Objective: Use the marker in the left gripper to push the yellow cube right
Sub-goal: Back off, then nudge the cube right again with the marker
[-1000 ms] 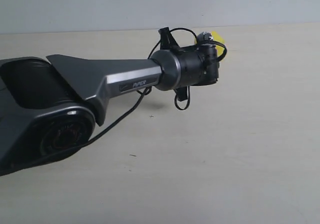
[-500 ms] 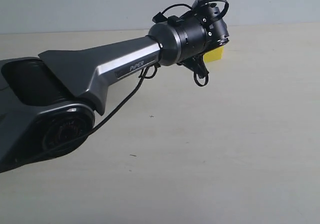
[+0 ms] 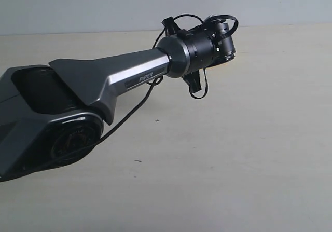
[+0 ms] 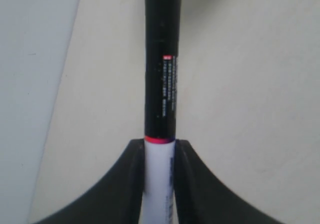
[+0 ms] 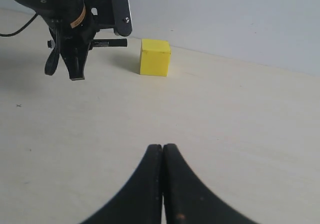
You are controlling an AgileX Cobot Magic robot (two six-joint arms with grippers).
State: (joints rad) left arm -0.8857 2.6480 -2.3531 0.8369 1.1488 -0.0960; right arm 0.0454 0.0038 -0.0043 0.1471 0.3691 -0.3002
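Observation:
My left gripper (image 4: 160, 148) is shut on the white barrel of the marker (image 4: 161, 83), whose long black cap sticks out ahead of the fingers. In the right wrist view the marker (image 5: 111, 43) lies level and points at the yellow cube (image 5: 155, 57), with a small gap between its tip and the cube's side. The cube rests on the table near the back wall. In the exterior view the left arm's wrist (image 3: 207, 41) hides both cube and marker. My right gripper (image 5: 163, 149) is shut with nothing in it, high over the table and well short of the cube.
The beige table (image 3: 233, 154) runs back to a pale grey wall (image 3: 104, 6). The dark grey "PiPER" arm (image 3: 129, 79) crosses the left half of the exterior view, with loose black cables (image 3: 199, 89) hanging under its wrist.
The left wrist rose, then dropped slightly. The yellow cube, visible beside the wrist in both earlier frames, is now hidden behind it in the exterior view.

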